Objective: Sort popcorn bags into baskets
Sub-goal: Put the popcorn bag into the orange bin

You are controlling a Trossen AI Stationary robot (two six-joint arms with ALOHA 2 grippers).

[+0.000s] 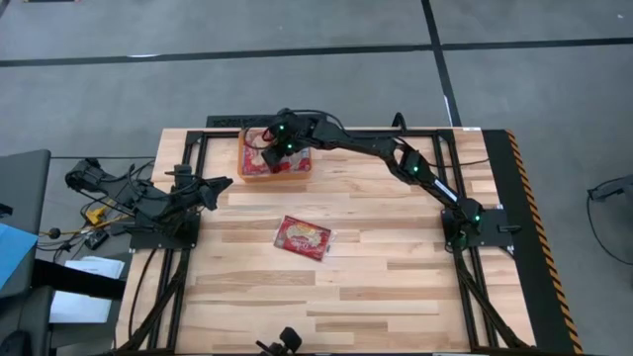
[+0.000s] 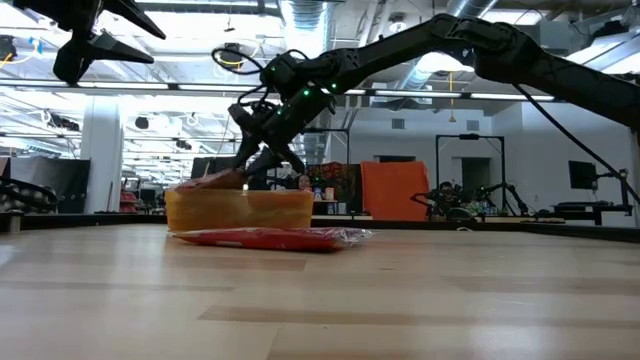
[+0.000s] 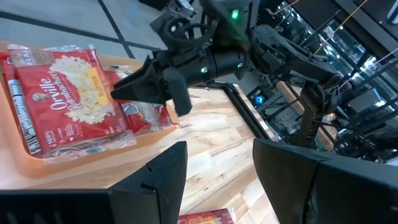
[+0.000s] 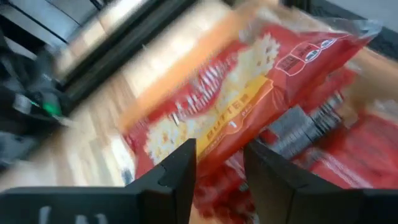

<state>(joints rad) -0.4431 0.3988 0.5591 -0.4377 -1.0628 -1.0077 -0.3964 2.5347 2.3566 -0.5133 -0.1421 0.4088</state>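
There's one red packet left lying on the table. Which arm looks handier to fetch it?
Probably the left. Its gripper is open and free at the table's left side. The right gripper is stretched across over the basket, busy with a packet there. The loose packet lies mid-table, roughly between the two bases.

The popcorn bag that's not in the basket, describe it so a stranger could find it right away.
On the wooden table, look near the middle, between the two arm bases. One red popcorn bag lies flat and slightly askew there. It is alone on bare wood, while the others sit in the orange basket at the far edge.
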